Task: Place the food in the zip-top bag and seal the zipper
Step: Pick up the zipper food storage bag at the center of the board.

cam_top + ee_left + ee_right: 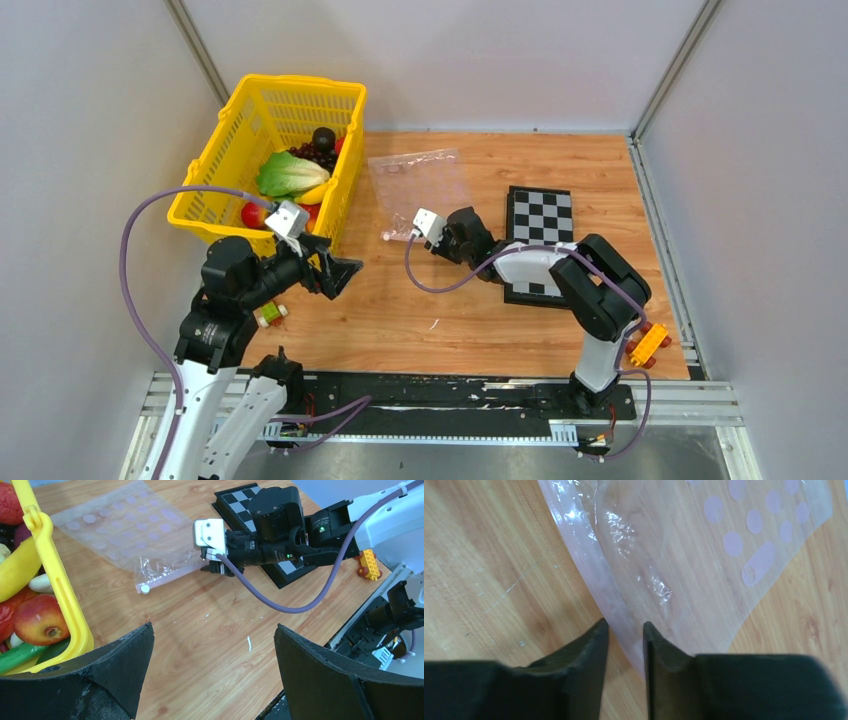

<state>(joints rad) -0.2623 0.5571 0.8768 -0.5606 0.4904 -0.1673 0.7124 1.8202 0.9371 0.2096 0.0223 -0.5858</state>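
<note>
Far left, back corner: yellow mesh basket [222, 140] on the wooden surface [430, 320], holding all the food: lettuce [290, 173] on top, grapes [318, 155] behind it, and, seen from the left wrist, a banana [17, 567], a red fruit [40, 620] and a green cucumber [20, 652] against the near wall. Left gripper [212, 626] hangs above the surface just in front of the basket's near right corner. Jaws spread wide, nothing between them but bare wood. A small red-yellow-green block [268, 314] lies on the surface beside the left arm. Centre: zip-top bag [418, 180] lies flat on the surface, right of the basket and apart from it, with no food inside. Its dotted body points toward the back wall and its mouth edge faces the arms. The zipper [591, 567] runs along that near edge, with a small white slider [145, 588] at its left end. Film is crinkled just behind the strip. Right gripper [625, 622] is low at the right end of the mouth edge. Jaws stand narrowly apart with the pink strip running into the gap between them. Cannot tell whether either pad touches the film. The bag edge is not lifted. Right of centre: chessboard [540, 215] lies flat, partly under the right arm. Far right, near edge: orange toy block [648, 343] beside the right arm.
</note>
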